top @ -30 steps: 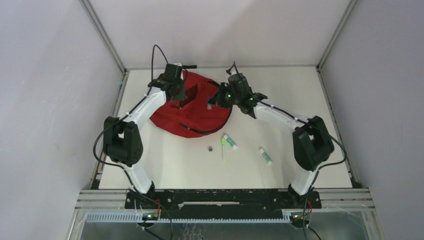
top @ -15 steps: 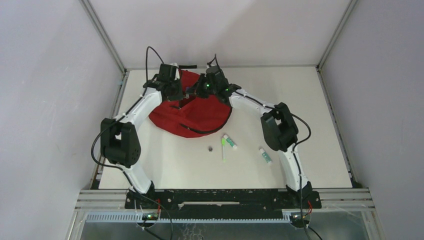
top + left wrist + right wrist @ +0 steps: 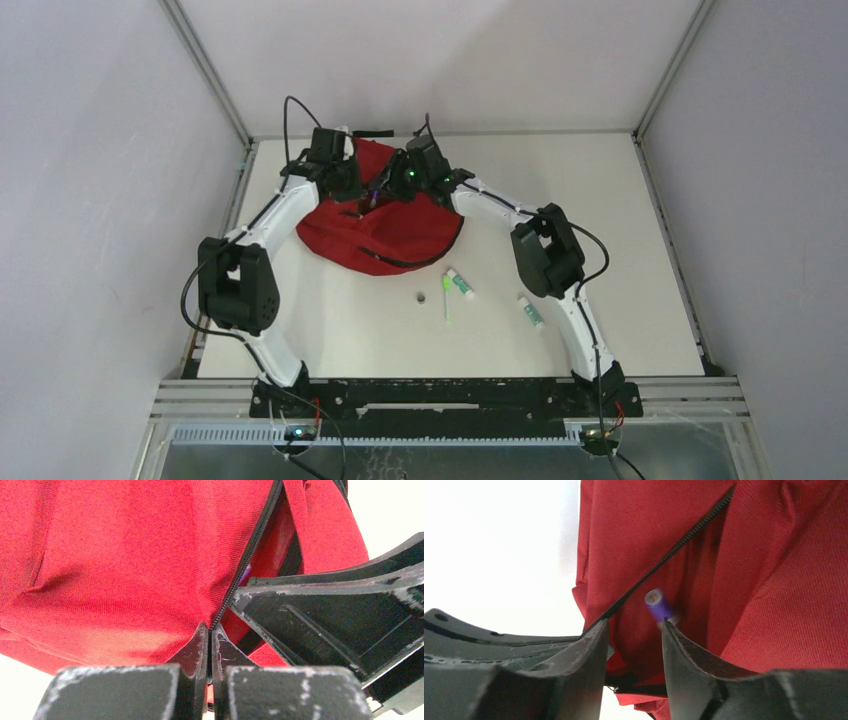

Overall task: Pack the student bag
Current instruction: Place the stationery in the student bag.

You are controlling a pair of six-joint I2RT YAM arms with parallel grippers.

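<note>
The student bag lay at the far left-centre of the table, its zip parted. In the opening we saw a purple-capped cylinder, touching one fingertip of the right gripper, whose jaws stood apart. The left gripper was clenched on the bag's zip edge. Nearer us on the white table lay two green-and-white tubes, a green stick and a small dark item. Pale walls enclosed the table.

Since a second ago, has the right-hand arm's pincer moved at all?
Yes. The right pincer has swung leftward, from the right rim of the soft red fabric backpack to above its open top.
</note>
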